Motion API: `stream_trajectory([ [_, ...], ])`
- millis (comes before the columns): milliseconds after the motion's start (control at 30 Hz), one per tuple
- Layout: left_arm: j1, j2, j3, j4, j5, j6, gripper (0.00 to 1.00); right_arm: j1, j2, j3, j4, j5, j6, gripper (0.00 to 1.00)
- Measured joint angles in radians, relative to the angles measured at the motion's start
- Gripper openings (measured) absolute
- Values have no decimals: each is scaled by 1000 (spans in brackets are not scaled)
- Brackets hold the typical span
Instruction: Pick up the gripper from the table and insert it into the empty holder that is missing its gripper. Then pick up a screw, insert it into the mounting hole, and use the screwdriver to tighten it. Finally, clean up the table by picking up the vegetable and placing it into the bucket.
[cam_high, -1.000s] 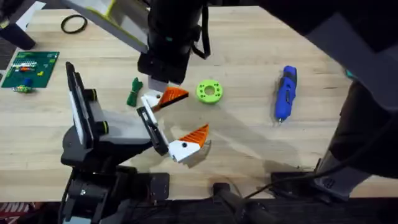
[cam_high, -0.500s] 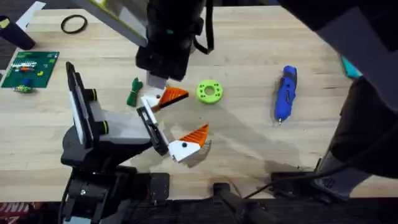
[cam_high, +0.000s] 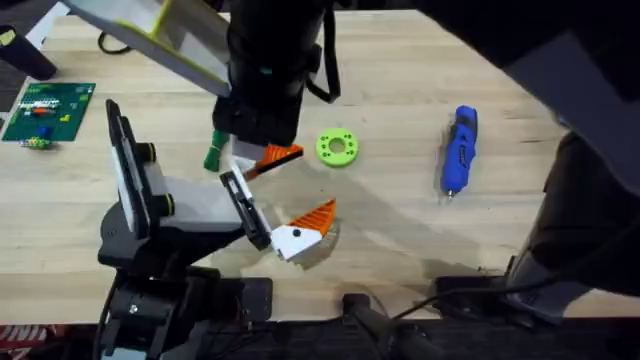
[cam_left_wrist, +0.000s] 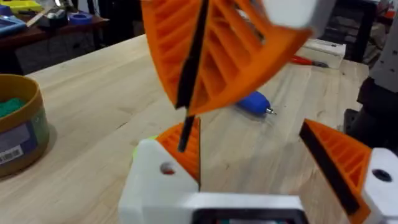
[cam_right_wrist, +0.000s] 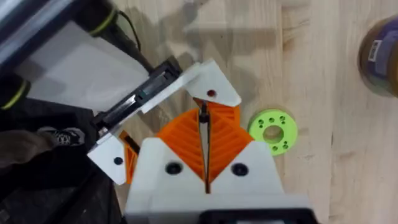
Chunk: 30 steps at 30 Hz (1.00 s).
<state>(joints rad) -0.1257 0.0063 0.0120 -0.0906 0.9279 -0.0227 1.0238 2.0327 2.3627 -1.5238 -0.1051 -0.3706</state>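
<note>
Gripper piece (cam_high: 270, 156) was seen from overhead at the far end of the black rail (cam_high: 245, 208) on the left gripper (cam_high: 297, 185). Its orange tip was pointed toward a lime-green ring (cam_high: 337, 147). Whether it was seated in the rail could not be told. The dotted twin finger (cam_high: 300, 230) sat at the rail's near end, so the left gripper's two finger places were spread wide. The right arm (cam_high: 270, 60) was reached across the middle and covered the piece's white base and part of the vegetable (cam_high: 212, 152). The screwdriver (cam_high: 458, 150) lay well apart on the right. No brand could be read on it. A green circuit board (cam_high: 45, 110) lay at the left edge, its print too small to read. A black ring (cam_high: 105, 42) was half hidden by a yellow-white arm link.

In the left wrist view, the right gripper (cam_left_wrist: 186, 115) was hung just above the gripper piece. Its orange ribbed fingers were pressed together along a black seam, and a pinch on anything could not be confirmed. The screwdriver was seen beyond. A bucket (cam_left_wrist: 22, 118) stood to one side, with a label that was not legible.

In the right wrist view, the closed fingers were over the piece's orange wedge, and its white base was seen at the rail end. The lime-green ring lay just beside. The bucket's label was blurred at the edge.
</note>
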Motion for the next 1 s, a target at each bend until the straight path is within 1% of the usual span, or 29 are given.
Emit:
stream_trajectory([
  [1000,0,0,0,0,0,0,987,3,16,0,0,3,0,4],
])
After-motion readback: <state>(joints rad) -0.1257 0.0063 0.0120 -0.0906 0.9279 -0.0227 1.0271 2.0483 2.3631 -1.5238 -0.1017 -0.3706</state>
